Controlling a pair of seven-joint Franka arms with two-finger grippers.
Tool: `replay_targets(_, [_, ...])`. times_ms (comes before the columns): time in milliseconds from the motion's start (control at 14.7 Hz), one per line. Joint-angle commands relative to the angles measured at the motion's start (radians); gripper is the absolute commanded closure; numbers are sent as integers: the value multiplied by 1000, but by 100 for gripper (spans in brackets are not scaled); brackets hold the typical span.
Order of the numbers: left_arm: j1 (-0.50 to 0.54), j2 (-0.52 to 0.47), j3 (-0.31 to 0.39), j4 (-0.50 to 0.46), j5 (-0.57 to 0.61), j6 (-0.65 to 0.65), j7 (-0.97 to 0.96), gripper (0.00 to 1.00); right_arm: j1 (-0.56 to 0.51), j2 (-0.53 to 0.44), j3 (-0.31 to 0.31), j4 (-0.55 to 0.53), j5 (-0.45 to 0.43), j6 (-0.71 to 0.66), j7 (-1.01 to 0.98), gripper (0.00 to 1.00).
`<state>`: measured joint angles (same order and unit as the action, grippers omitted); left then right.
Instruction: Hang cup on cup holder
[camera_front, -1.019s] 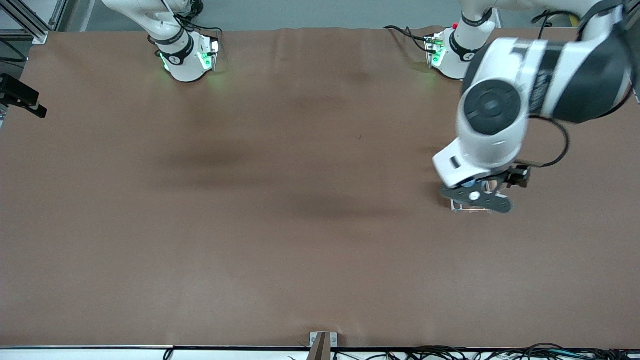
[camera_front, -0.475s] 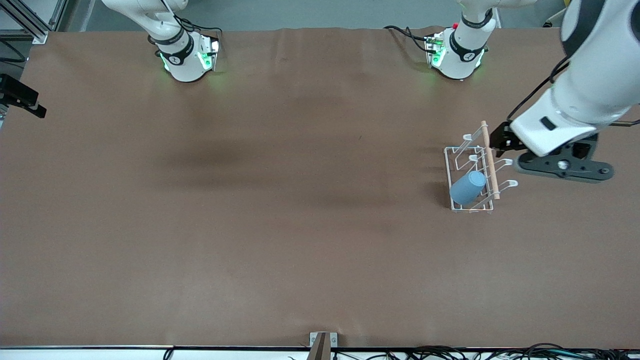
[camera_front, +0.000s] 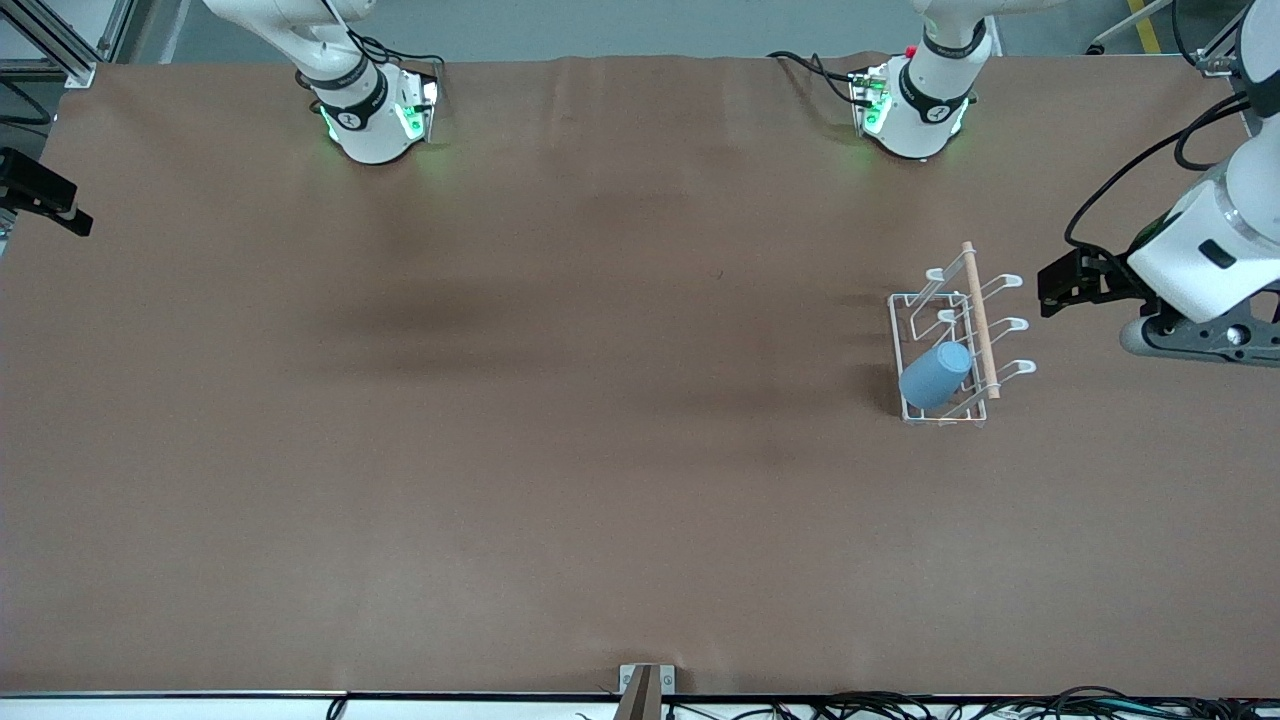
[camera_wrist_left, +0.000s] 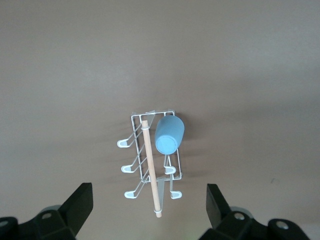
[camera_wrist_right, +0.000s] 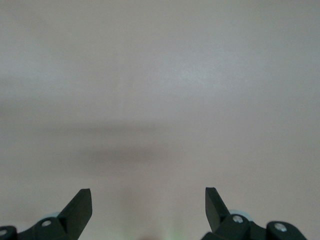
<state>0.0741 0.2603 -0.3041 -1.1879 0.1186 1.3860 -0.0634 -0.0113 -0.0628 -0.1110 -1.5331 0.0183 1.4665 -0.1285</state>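
Left end effector (camera_wrist_left: 149, 212) wide open and empty, now pulled away from the cup holder (camera_front: 952, 335) toward the counter's (camera_front: 560, 400) edge. Right end effector (camera_wrist_right: 148, 210) open too, empty, waiting. Blue cup (camera_front: 935, 375) hanging on the holder; plain brown counter all around.

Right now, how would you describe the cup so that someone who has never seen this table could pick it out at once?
Look toward the left arm's end of the brown table, where a white wire cup holder with a wooden rod on top stands. The cup hangs tilted on a prong at the rack's end nearer the front camera. It is the only light-blue thing there, a plain tumbler without a handle.
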Motion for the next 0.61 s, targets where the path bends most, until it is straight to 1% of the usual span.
replay_targets(0, [23, -134, 16, -143, -51, 7, -13, 0, 1, -22, 1, -22, -1, 3, 10, 0])
replay_targets(68, [20, -168, 51, -180, -66, 7, -6, 0, 1, -22, 1, -22, -1, 3, 10, 0])
replay_targets(204, [13, -222, 85, -255, -131, 14, -7, 0, 1, -22, 1, -22, -1, 2, 10, 0])
replay_targets(408, [-3, -286, 97, -346, -135, 48, -10, 0, 1, -22, 1, -22, -1, 1, 10, 0])
replay_targets(543, [-5, -353, 97, -441, -134, 118, -9, 0, 1, -22, 1, -22, -1, 3, 10, 0])
